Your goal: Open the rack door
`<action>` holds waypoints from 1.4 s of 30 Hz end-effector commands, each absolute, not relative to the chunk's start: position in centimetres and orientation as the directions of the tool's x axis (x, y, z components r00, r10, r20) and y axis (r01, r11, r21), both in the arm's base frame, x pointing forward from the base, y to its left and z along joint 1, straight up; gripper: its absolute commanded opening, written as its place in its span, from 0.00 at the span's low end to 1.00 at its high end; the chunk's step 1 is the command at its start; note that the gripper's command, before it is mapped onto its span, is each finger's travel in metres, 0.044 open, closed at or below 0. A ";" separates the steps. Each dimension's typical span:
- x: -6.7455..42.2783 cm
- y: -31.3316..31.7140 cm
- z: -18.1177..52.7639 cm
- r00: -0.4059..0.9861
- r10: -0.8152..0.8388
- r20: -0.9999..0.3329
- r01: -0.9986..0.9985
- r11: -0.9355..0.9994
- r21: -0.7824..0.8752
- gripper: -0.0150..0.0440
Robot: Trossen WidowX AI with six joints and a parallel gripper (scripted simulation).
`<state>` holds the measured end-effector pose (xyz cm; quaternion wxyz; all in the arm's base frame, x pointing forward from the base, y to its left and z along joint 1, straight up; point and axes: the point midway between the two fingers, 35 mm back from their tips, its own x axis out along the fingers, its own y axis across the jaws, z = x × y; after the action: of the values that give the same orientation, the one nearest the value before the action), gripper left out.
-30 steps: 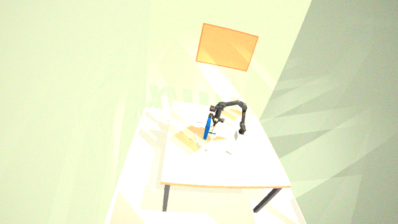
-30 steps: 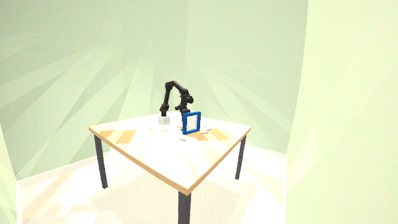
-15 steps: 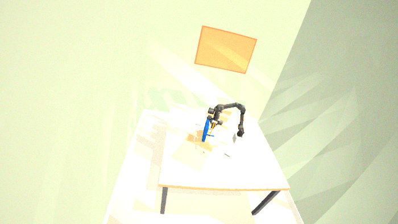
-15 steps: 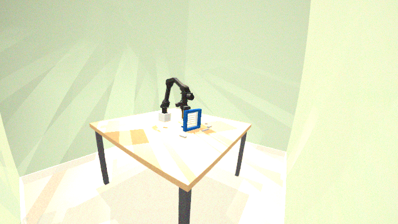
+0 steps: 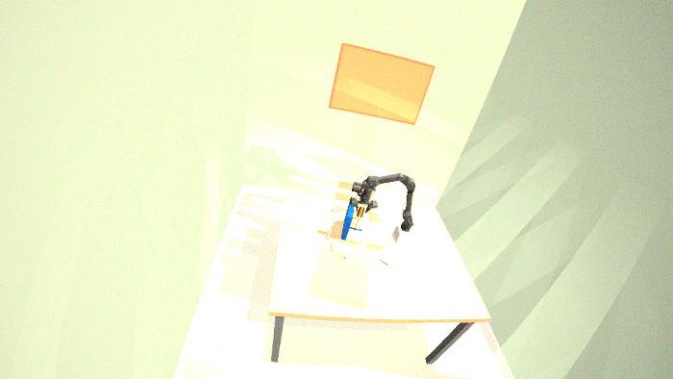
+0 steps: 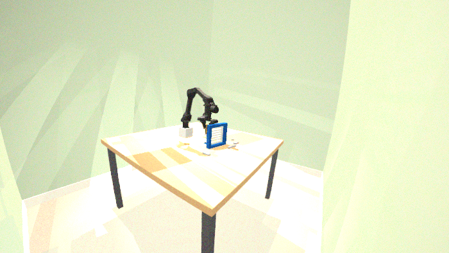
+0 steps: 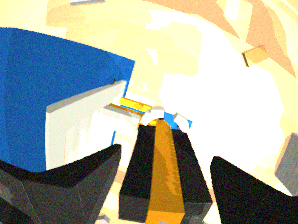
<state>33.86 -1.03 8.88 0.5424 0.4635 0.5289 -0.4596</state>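
The rack's blue frame (image 5: pixel 346 223) (image 6: pixel 209 138) (image 7: pixel 60 65) stands upright on the table. The pale slatted door (image 6: pixel 217 135) (image 7: pixel 82 112) shows inside its opening in the exterior view; whether it is slightly ajar I cannot tell. The upright orange-and-black handle (image 7: pixel 165 175) stands beside the door, joined near it by a yellow bar. How far the handle is turned is unclear. My gripper (image 5: pixel 363 207) (image 6: pixel 208 124) (image 7: pixel 168 157) is open, pointing down, its fingers on either side of the handle. In the wrist view a gap shows between each finger and the handle's black sides.
A small wooden block (image 7: pixel 255 55) and a grey block (image 7: pixel 289 162) lie beyond the handle. Small light pieces (image 5: pixel 385 262) (image 6: pixel 206 153) lie on the table (image 5: pixel 423 298) (image 6: pixel 205 180) around the rack. The arm's white base (image 6: pixel 185 131) stands nearby.
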 end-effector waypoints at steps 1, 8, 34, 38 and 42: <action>34.1 -0.8 8.8 0.027 -0.002 -1.000 0.944 0.330 0.025 0.76; 34.1 -0.8 8.8 0.027 -0.002 -1.000 0.775 0.631 0.020 0.76; 34.1 -0.8 8.8 0.027 -0.002 -1.000 -0.389 0.921 -0.013 0.76; 34.1 -0.8 8.8 0.027 -0.002 -1.000 -0.563 0.826 -0.017 0.76; 34.1 -0.8 8.8 0.027 -0.002 -1.000 -0.715 0.699 -0.021 0.76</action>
<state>34.10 -0.89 8.83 0.6762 -0.2376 0.6596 0.2263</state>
